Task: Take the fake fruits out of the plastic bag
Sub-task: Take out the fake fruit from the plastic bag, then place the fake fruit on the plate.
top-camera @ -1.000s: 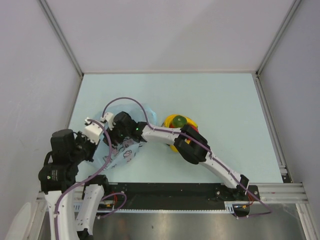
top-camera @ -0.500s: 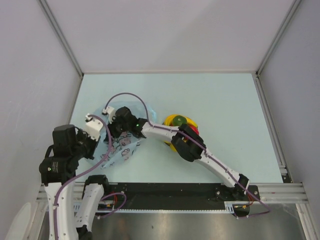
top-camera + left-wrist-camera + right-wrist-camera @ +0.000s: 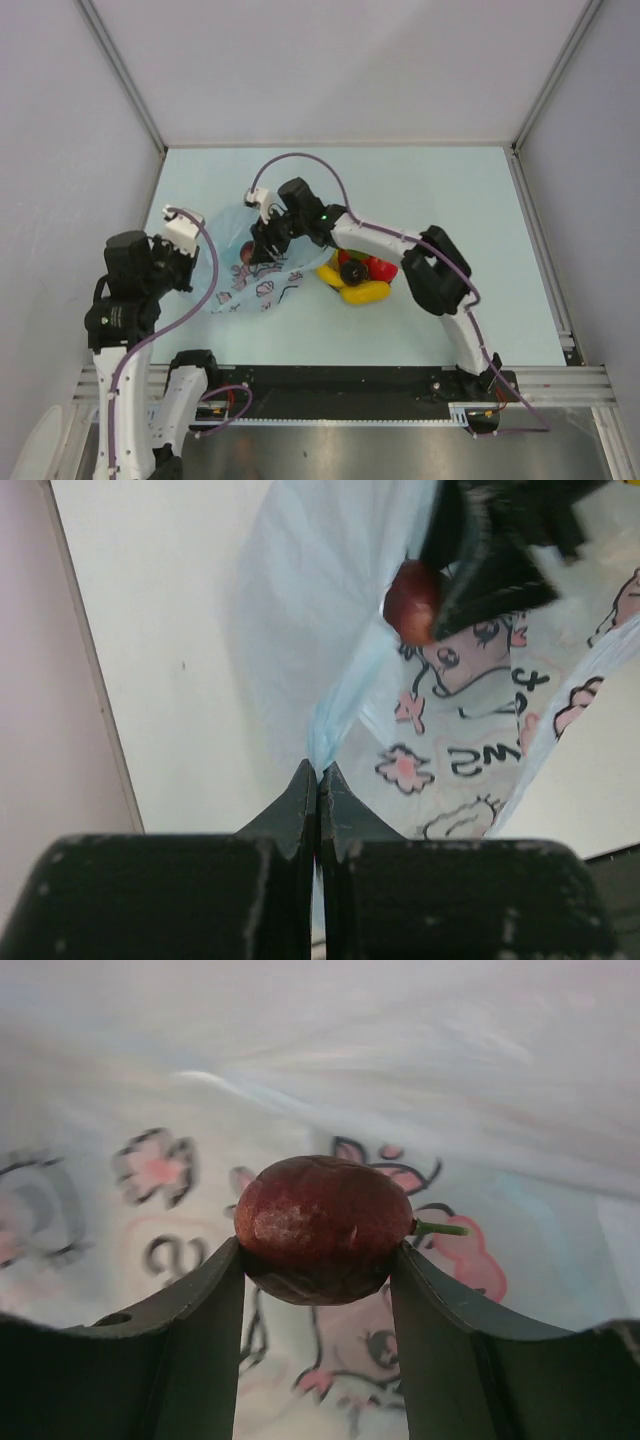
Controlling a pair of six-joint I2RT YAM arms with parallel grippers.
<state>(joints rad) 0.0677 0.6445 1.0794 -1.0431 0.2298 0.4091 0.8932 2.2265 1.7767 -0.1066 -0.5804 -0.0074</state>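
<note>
The light-blue plastic bag (image 3: 262, 288) with pink cartoon prints lies at the left of the table. My left gripper (image 3: 317, 772) is shut on its edge (image 3: 330, 715). My right gripper (image 3: 318, 1260) is shut on a dark red fake fruit (image 3: 325, 1228) with a green stem and holds it inside the bag. The fruit also shows in the top view (image 3: 246, 250) and in the left wrist view (image 3: 410, 602). Other fake fruits lie outside the bag: a yellow banana (image 3: 364, 292), a red ball (image 3: 380, 268) and a dark one (image 3: 351, 271).
Grey walls stand round the pale table. A metal rail (image 3: 540, 235) runs along the right edge. The arm bases sit on a black strip (image 3: 340, 380) at the near edge.
My right gripper has risen inside the bag toward the back right with the dark red fruit in it. The red ball still shows by the banana. My left gripper still holds the bag.
</note>
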